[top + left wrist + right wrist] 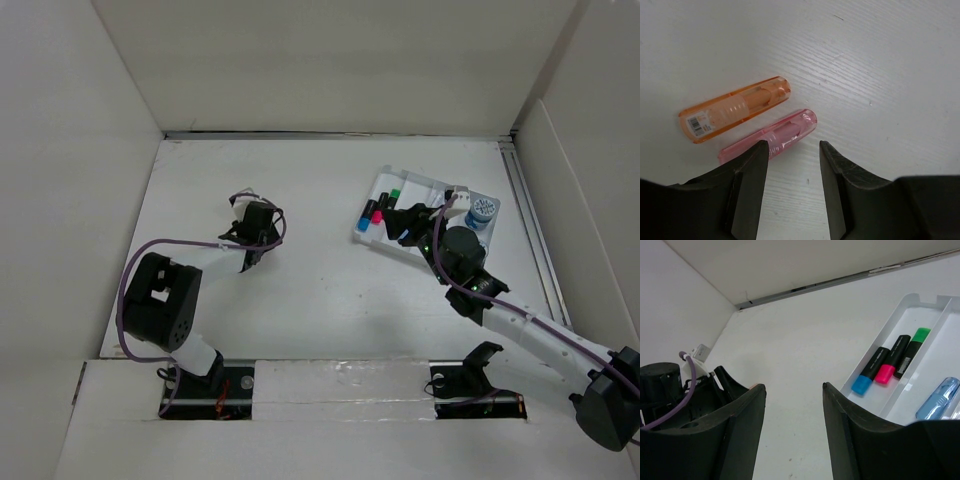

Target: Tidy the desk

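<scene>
L fingers (751, 175) released, empty; pink marker (782, 132) on worktop (880, 70) at their 11 o'clock, axis 8–2, orange marker (735, 110) beside. R fingers (840, 420) released too, far off at tray (905, 310); L nearer

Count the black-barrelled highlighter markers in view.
3, side by side in one compartment of the white plastic tray: the blue-capped black highlighter, the pink-capped black highlighter, and the green-capped black highlighter. The right arm covers part of the tray from above, so others may be hidden.
</scene>
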You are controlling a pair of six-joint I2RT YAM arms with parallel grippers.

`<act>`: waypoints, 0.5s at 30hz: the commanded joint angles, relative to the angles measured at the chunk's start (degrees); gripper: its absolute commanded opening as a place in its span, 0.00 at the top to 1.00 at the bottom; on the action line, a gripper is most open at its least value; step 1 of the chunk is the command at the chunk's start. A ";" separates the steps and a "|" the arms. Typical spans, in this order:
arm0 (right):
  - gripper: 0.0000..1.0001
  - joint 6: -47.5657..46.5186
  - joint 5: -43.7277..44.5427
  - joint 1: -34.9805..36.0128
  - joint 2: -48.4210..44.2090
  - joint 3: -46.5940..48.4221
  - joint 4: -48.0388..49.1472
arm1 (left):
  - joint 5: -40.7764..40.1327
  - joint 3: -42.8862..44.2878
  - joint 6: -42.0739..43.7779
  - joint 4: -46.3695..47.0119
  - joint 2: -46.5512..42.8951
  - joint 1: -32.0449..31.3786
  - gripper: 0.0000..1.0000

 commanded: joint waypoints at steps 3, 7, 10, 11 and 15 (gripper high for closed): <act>0.45 -0.82 -0.50 -0.30 0.10 3.15 2.14 | 8.43 -1.01 -1.47 -0.65 -1.51 -0.92 0.60; 0.45 -0.56 -1.03 -0.30 0.62 3.33 2.23 | 15.46 -2.42 -0.16 4.96 -4.32 -0.92 0.59; 0.45 -0.74 -1.73 -0.30 0.98 3.86 1.79 | 19.96 -2.16 -0.42 6.12 -4.33 -0.92 0.58; 0.45 -0.74 -1.90 -0.30 0.89 3.94 1.53 | 19.79 -1.81 -0.59 5.86 -4.50 -0.92 0.58; 0.45 -1.00 -1.64 -0.30 0.72 3.77 1.62 | 9.55 -2.50 -2.09 3.57 -7.92 -0.92 0.58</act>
